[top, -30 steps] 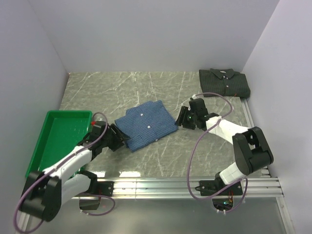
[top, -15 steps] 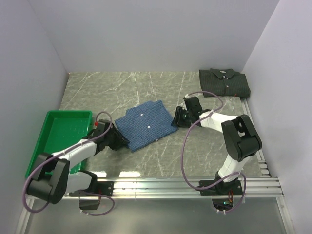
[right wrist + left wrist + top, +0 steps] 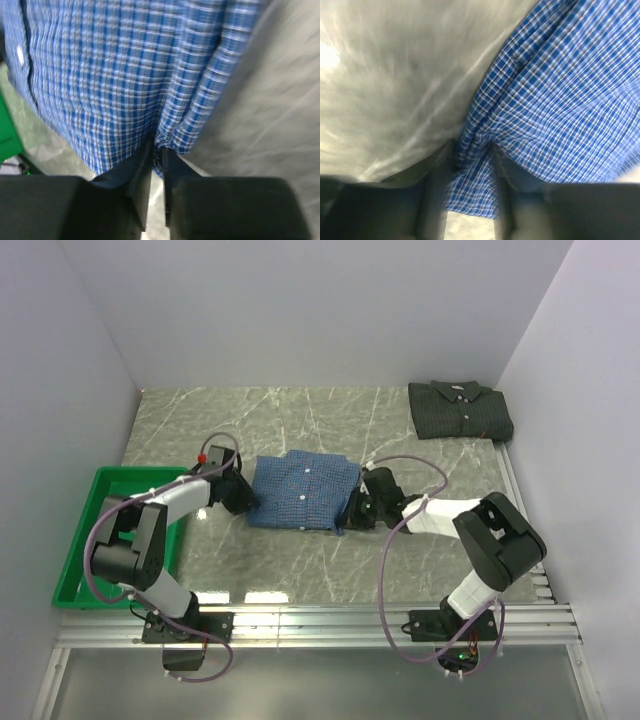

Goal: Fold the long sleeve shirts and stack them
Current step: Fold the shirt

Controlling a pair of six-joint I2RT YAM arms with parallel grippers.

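Note:
The folded blue checked shirt (image 3: 303,491) lies mid-table, collar side up with white buttons showing. My left gripper (image 3: 248,504) is partly open at its left edge; in the left wrist view a fold of the blue cloth (image 3: 475,180) lies between the parted fingers. My right gripper (image 3: 352,510) is shut on its right edge; in the right wrist view the cloth (image 3: 172,135) bunches between the nearly closed fingers. The dark green-charcoal shirt (image 3: 460,410) lies folded at the far right corner, apart from both grippers.
A green plastic tray (image 3: 110,530) stands at the left edge, just beside the left arm. Grey marbled tabletop (image 3: 300,420) stretches behind the blue shirt. White walls close in left, back and right. The rail with the arm bases runs along the near edge.
The right gripper has closed on the blue shirt's side and the shirt has swung round; it now lies squarer and a little further back. The left arm has moved toward the far side, the right arm nearer.

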